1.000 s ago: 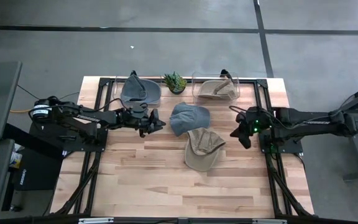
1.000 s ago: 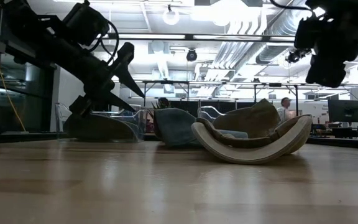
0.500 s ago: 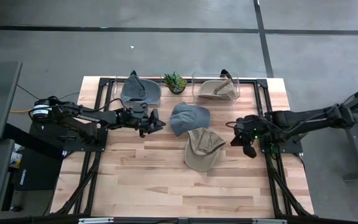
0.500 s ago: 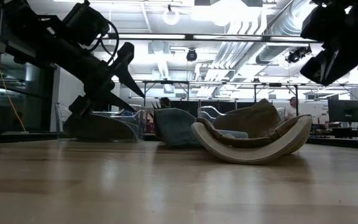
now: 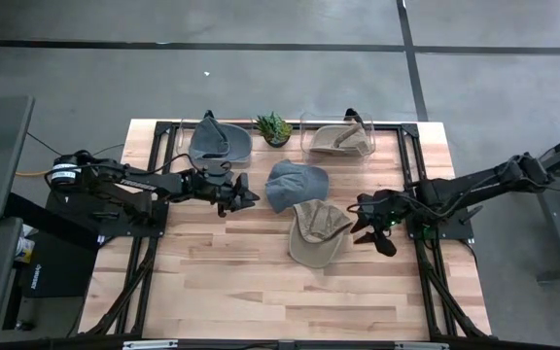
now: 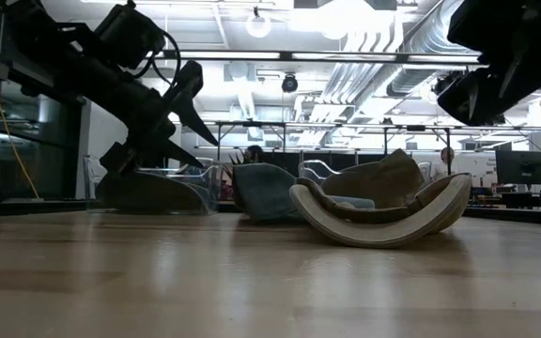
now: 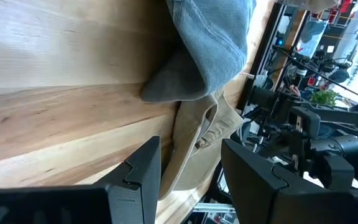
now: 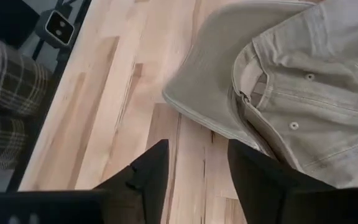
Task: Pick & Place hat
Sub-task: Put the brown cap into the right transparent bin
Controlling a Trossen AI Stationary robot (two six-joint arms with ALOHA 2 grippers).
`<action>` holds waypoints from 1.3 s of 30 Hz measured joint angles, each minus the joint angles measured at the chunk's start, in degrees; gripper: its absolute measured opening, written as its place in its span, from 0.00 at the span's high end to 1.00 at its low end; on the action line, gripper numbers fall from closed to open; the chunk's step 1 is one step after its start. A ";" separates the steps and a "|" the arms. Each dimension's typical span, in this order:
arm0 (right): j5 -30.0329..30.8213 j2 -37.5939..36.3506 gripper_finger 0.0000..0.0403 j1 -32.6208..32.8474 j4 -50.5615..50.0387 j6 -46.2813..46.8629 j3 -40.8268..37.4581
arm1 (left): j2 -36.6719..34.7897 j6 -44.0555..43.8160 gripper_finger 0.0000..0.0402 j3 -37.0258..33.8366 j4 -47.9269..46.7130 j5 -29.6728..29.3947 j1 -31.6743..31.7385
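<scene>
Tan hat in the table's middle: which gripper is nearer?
Right. The right gripper hovers just beside the tan hat; the left gripper sits farther off, beyond the blue hat.

Two slim dark arms, matte black, jointed in segments. Left arm (image 5: 124,180): silver-white round cap at base joint, thin cable loops along links. Right arm (image 5: 474,185): black throughout, small green lights near wrist and at base. Fingers (image 8: 148,171) black, flat, tapering to blunt tips, stepped notches on inner faces (image 7: 138,168). No visible markings.
</scene>
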 joint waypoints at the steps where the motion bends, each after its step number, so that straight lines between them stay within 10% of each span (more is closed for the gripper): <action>1: 0.00 0.21 0.59 0.28 0.00 -0.30 0.00 | 0.00 0.00 0.63 0.00 0.01 0.02 0.00; 24: 1.93 0.58 0.55 1.77 15.64 9.39 0.56 | 0.00 5.41 0.63 -0.02 0.00 7.93 0.00; 39: 16.42 10.58 0.56 6.47 -12.91 -9.74 20.50 | 0.00 9.53 0.63 -0.02 0.00 10.46 0.00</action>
